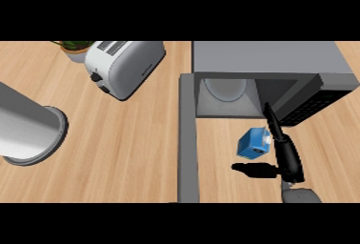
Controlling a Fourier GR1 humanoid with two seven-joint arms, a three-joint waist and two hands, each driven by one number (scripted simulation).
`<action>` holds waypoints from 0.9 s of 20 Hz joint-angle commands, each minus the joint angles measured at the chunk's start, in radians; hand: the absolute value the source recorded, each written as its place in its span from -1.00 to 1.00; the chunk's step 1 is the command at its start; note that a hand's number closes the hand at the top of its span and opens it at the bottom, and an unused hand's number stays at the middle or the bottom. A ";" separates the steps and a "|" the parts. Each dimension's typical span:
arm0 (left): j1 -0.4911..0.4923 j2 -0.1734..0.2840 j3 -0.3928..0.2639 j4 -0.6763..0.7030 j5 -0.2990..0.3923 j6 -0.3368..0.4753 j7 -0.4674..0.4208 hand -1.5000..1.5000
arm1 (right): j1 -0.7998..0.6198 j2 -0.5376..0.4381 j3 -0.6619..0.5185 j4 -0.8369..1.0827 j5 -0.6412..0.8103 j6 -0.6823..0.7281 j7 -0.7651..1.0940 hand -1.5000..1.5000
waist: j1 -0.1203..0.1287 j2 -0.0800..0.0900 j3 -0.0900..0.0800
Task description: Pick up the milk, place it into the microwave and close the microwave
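My right robot hand (288,159) comes in from the lower edge of the head view, black, at the end of a grey forearm. Its fingers (271,119) stretch straight toward the microwave's opening, and its thumb (255,168) sticks out sideways to the left, so the hand is spread and clamped on nothing. My left robot hand does not show.

The small blue milk carton with a white top (253,143) lies on the light wooden surface (126,143), just left of my straight fingers and just above the thumb, in the angle between them. The carton's right edge looks to be touching or nearly touching the fingers; I cannot tell which. It is tilted, not square to the surface's edges. It sits outside the grey microwave oven (267,57), just in front of its open mouth.

The microwave is open: its grey door (187,138) swings out toward me and shows edge-on as a long upright grey strip to the left of the carton. Inside the cavity a pale round turntable plate (225,89) is visible. The dark control panel (316,102) is at the oven's right, beside my fingertips.

Further left on the surface lie a silver two-slot toaster (123,66), a green potted plant (72,47) behind it, and a large grey metal cylinder on a round base (25,131) at the left edge, all well apart from my hand.
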 commanded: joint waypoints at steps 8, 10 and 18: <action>0.108 -0.003 -0.053 -0.047 -0.027 -0.026 -0.061 -1.00 | -0.080 -0.007 -0.073 0.372 0.032 -0.095 -0.251 1.00 | 0.008 0.000 0.001; 0.082 -0.003 0.009 -0.035 0.036 -0.051 -0.006 -1.00 | -0.150 -0.022 -0.087 0.411 0.041 -0.109 -0.241 -1.00 | 0.004 0.001 0.000; 0.007 -0.003 0.021 0.033 0.011 -0.055 -0.021 -1.00 | -0.230 -0.064 -0.096 0.665 0.154 -0.267 -0.363 1.00 | 0.006 0.003 0.001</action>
